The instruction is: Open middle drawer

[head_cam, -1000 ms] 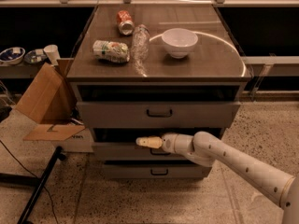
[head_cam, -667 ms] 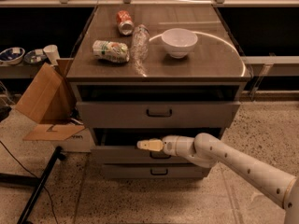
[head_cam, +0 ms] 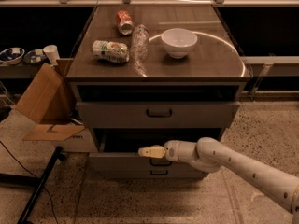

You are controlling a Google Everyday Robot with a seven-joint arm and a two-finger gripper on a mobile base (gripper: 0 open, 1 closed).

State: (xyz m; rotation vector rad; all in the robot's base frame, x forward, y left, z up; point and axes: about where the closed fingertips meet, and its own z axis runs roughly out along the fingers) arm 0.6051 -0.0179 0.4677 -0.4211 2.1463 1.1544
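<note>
1. While the white arm (head_cam: 243, 169) is extending in from 4 o'clock, one end effector (head_cam: 152, 151) is hovering at the front of the grey cabinet. Its cream tip is pointing toward 9 o'clock, and I cannot tell whether it is released or clenched.
2. Three grey drawers are showing in the cabinet, stacked one beneath another: the top drawer (head_cam: 107, 115), the middle drawer (head_cam: 117, 161) and the lowest drawer (head_cam: 126, 174).
3. The middle drawer is sitting second from the top, with a dark gap showing above its front. Its one small dark loop handle (head_cam: 161, 162) is sitting just at 5 o'clock of the end effector's tip. Whether the two are touching cannot be told.
4. Four things are resting on the bench (head_cam: 210, 64): two cans, one bottle and one bowl.
5. The red can (head_cam: 124, 22) is lying on its side toward 12 o'clock, and the green-and-white can (head_cam: 110, 51) is lying at 7 o'clock of it.
6. The clear bottle (head_cam: 139, 42) is lying just at 3 o'clock of the green-and-white can, and the white bowl (head_cam: 179, 42) is standing upright at 3 o'clock of the bottle, apart from it.
7. One open cardboard box (head_cam: 44, 101) is leaning on the floor at 9 o'clock of the cabinet.
</note>
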